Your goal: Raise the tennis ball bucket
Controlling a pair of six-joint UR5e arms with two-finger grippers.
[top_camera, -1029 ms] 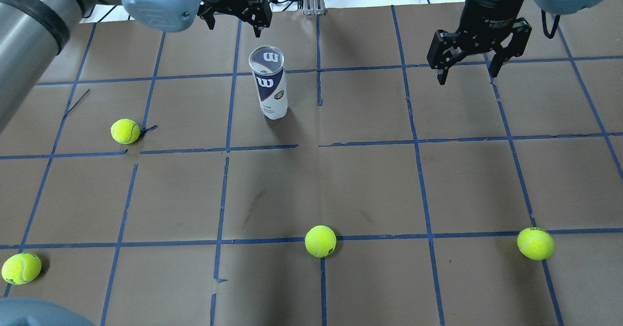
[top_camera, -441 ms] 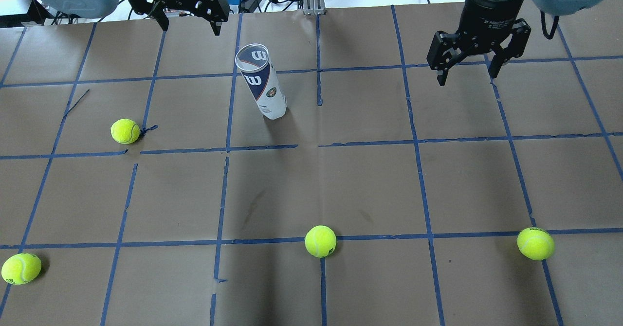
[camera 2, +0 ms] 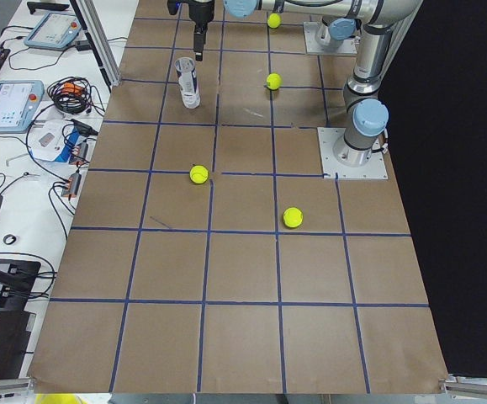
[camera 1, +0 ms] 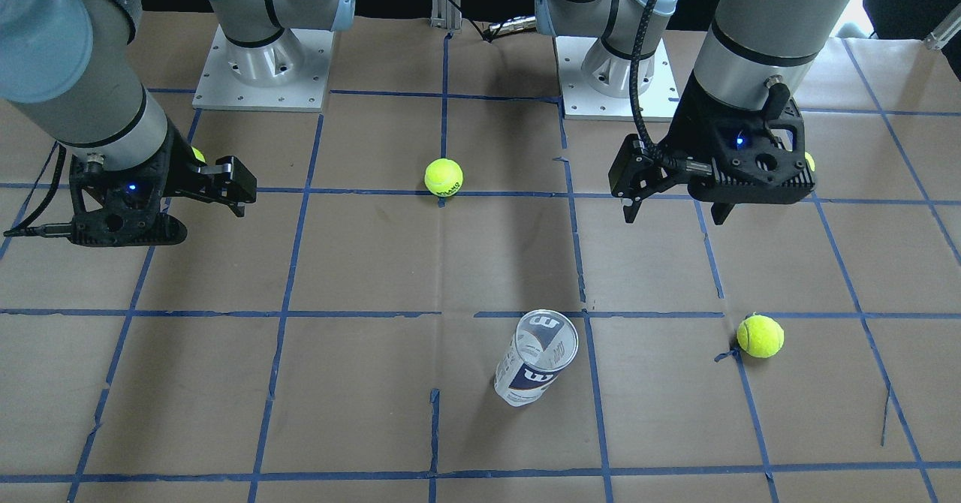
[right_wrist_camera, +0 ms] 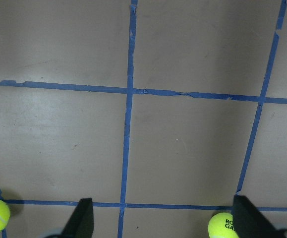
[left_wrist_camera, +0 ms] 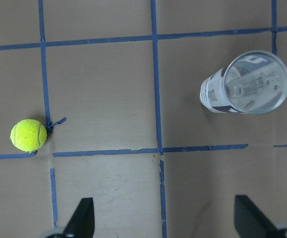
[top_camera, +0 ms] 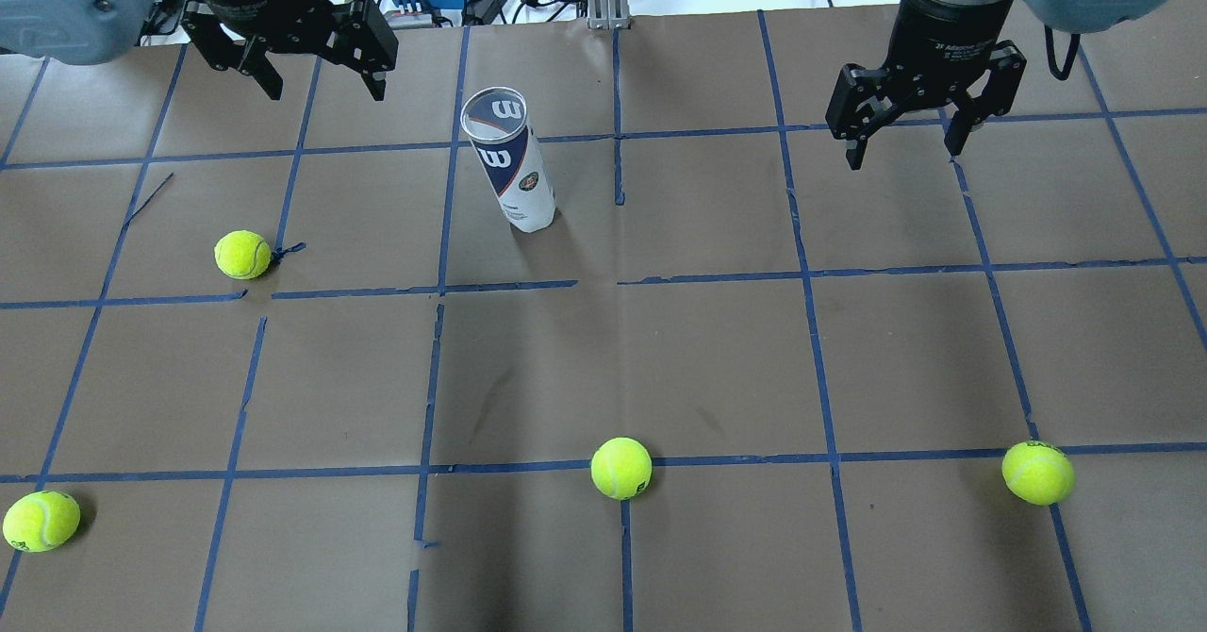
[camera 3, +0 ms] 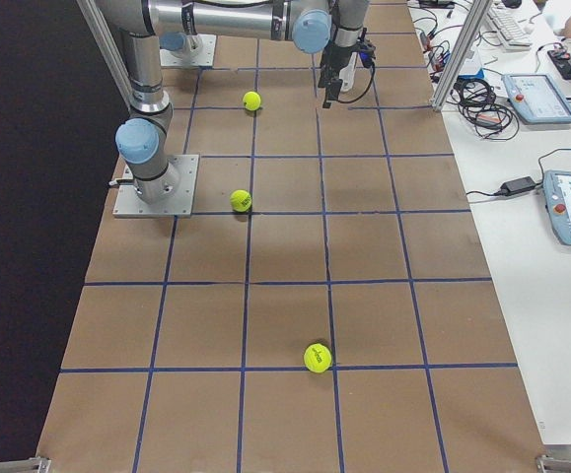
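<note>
The tennis ball bucket [top_camera: 510, 162], a clear can with a white and navy label, stands on its base on the brown table, its open top leaning slightly to the left. It also shows in the front view [camera 1: 536, 368], the left side view [camera 2: 188, 82] and the left wrist view [left_wrist_camera: 244, 84]. My left gripper [top_camera: 321, 83] is open and empty, above the table to the bucket's far left, apart from it; it shows in the front view [camera 1: 673, 214] too. My right gripper [top_camera: 903, 148] is open and empty, far to the bucket's right.
Several yellow-green tennis balls lie on the table: one left of the bucket [top_camera: 242, 254], one at the near middle [top_camera: 620, 468], one at the near right [top_camera: 1037, 472], one at the near left [top_camera: 41, 521]. Cables and screens lie beyond the table's far edge.
My left arm has swung left, away from above the bucket. The bucket's top has tipped a little to the left while its base stayed put. The right gripper has not moved.
</note>
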